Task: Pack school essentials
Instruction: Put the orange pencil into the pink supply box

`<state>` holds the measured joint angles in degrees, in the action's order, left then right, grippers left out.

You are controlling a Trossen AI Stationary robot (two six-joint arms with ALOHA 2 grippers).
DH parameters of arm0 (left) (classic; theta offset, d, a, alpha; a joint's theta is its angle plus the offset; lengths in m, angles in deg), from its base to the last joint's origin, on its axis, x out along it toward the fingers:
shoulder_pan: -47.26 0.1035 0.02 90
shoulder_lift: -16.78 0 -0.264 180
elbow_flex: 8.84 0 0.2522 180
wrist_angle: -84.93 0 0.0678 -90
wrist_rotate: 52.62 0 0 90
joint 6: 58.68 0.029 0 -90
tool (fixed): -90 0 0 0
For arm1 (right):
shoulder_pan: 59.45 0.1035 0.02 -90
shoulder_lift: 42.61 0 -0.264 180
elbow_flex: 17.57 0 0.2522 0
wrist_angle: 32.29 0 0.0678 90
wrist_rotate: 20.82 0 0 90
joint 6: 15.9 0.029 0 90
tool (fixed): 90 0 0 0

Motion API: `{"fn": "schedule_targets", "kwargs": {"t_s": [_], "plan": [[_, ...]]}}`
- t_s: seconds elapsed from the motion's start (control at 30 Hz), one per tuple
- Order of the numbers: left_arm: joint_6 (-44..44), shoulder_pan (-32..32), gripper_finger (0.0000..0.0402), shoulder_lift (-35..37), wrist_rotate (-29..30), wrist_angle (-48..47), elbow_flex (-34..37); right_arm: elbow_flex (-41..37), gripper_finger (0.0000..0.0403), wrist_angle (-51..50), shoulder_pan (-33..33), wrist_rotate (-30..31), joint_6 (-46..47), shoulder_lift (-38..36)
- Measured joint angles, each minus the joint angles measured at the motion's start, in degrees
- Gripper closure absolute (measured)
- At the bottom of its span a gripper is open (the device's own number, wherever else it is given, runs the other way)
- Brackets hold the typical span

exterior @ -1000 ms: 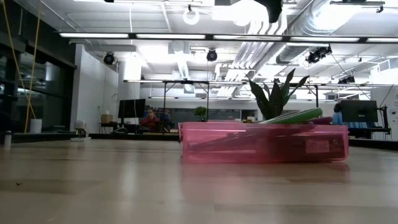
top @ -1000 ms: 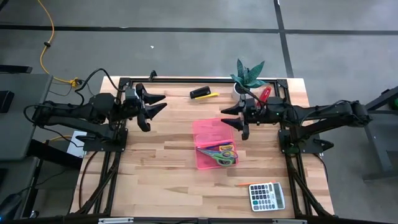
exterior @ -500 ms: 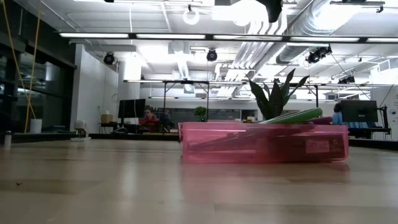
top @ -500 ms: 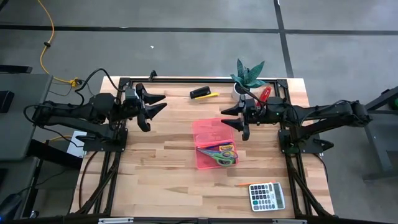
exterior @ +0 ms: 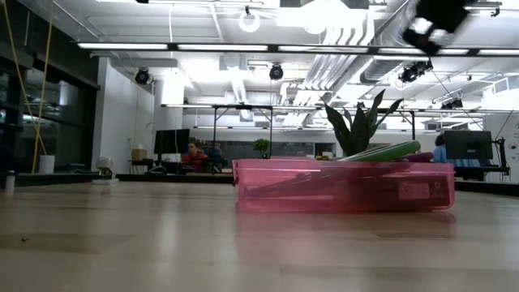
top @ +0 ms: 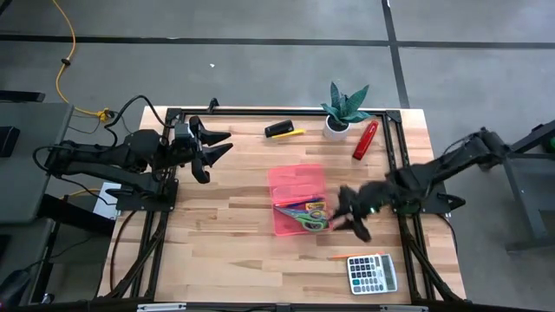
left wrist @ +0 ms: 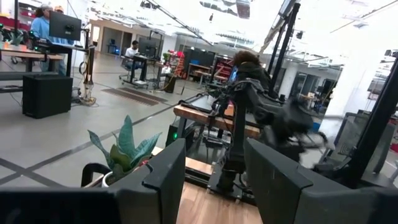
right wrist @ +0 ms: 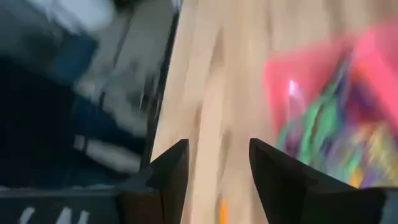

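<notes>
Two arms up, neither carrying anything. Left gripper (top: 211,147) waits over the table's left-rear part, fingers apart, empty. Right gripper (top: 351,218) is well above the table, just right of the tray (top: 295,180); its wrist view shows fingers (right wrist: 169,171) spread w/ nothing between them, bare wood and a bit of orange below.

Where the stuff is: green scissors (top: 314,222) and purple scissors (top: 299,207) lie in the tray's near half w/ a few pencils. Still out: orange pencil (top: 338,256) by the calculator (top: 372,273), red item (top: 365,139) near the plant (top: 346,106), dark item w/ yellow tip (top: 284,131) at the rear edge.

Risks, as we judge them:
- Right arm looks blurred, so prob. moving fast; that close to the tray wall it could clip it and shove tray + contents.
- Pencil is thin, flat on wood: fingers may skid off or roll it toward the calculator or table edge.
- Pinching it off-centre could let it tip and catch the rim on the way in.

Vs. a sec ago: right gripper was farther back, near the plant and beside the tray's far corner; it's now swung fwd and down toward the front-right. We see the red item fully now. Left arm, tray contents: no change.
</notes>
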<state>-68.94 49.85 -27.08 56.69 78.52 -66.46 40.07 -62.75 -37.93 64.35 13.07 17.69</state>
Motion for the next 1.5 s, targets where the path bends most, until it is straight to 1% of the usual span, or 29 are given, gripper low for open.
{"fn": "schedule_targets", "kwargs": {"t_s": [0.07, 0.2, 0.37, 0.6, 0.73, 0.83, 1.0, 1.17, 1.4, 1.5], "plan": [[0.0, 0.0, 0.0249, 0.0, 0.0, 0.0, 0.0, 0.0, 0.0247, -3.8, 4.5, 0.0, 3.1, 0.9], [0.0, 0.0, 0.0249, 0.0, 0.0, 0.0, 0.0, 0.0, 0.0253, -5.9, 11.4, 0.9, 8.4, 5.5], [1.6, 0.0, 0.0249, 0.0, 0.0, 0.0, 0.0, 0.0, 0.0254, -4.1, 15.7, -0.9, 11.6, 14.1], [2.4, 0.0, 0.0249, 0.0, 0.8, 0.0, 0.0, 0.0, 0.0254, -2.6, 16.9, -1.2, 13.7, 23.4], [2.4, 0.0, 0.0249, 0.0, 0.8, 0.0, 0.0, 0.4, 0.0254, -2.9, 16.9, 0.4, 14.8, 26.9], [2.7, 0.0, 0.0249, 0.0, 0.8, 0.0, 0.0, 3.7, 0.0254, -6.6, 16.9, 1.9, 13.4, 30.0], [3.6, 0.0, 0.0249, 0.0, 0.8, 0.0, 0.0, 11.9, 0.0254, -15.8, 17.5, 5.7, 10.0, 36.8], [4.0, 0.0, 0.0249, 0.0, 0.8, 0.0, 0.0, 17.0, 0.0254, -21.7, 18.5, 6.3, 9.5, 43.0], [4.1, 0.0, 0.0249, 0.0, 0.9, 0.0, 0.0, 16.9, 0.0255, -22.3, 20.0, 6.7, 12.8, 43.7], [4.1, 0.0, 0.0249, 0.0, 0.9, 0.0, 0.0, 16.8, 0.0268, -23.0, 20.1, 7.0, 14.0, 43.7]]}}
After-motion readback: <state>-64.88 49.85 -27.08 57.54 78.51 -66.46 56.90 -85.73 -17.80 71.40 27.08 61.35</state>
